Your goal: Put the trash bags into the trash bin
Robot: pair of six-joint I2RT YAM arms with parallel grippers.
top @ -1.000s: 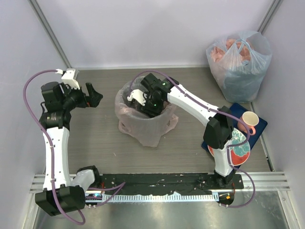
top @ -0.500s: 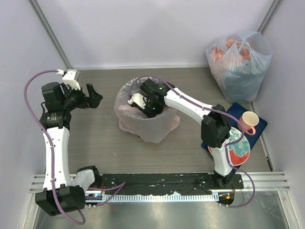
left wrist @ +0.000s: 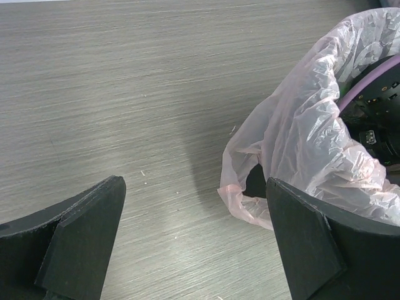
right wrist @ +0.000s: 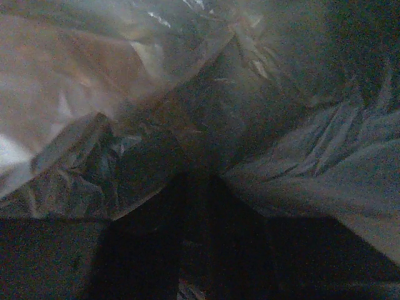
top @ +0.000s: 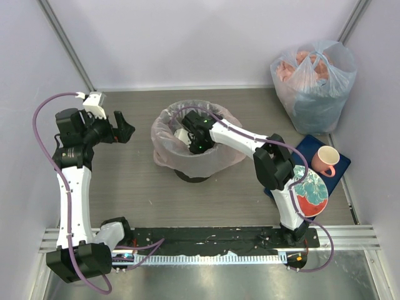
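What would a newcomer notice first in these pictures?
The thin pink bag draped over the black bin in the middle of the table stands out most, with the right arm reaching down inside it. Next comes the bulging clear bag in the far right corner. The left end effector hangs open to the left of the bin.

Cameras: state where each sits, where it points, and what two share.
Top: overhead from the near edge, looking down on the table; left hand and right hand show.
Left wrist: low, facing the pink bag over the bin; left hand's spread fingers show.
Right wrist: inside the bin, against the bag; fingers dim.
Shared: all see the bag.
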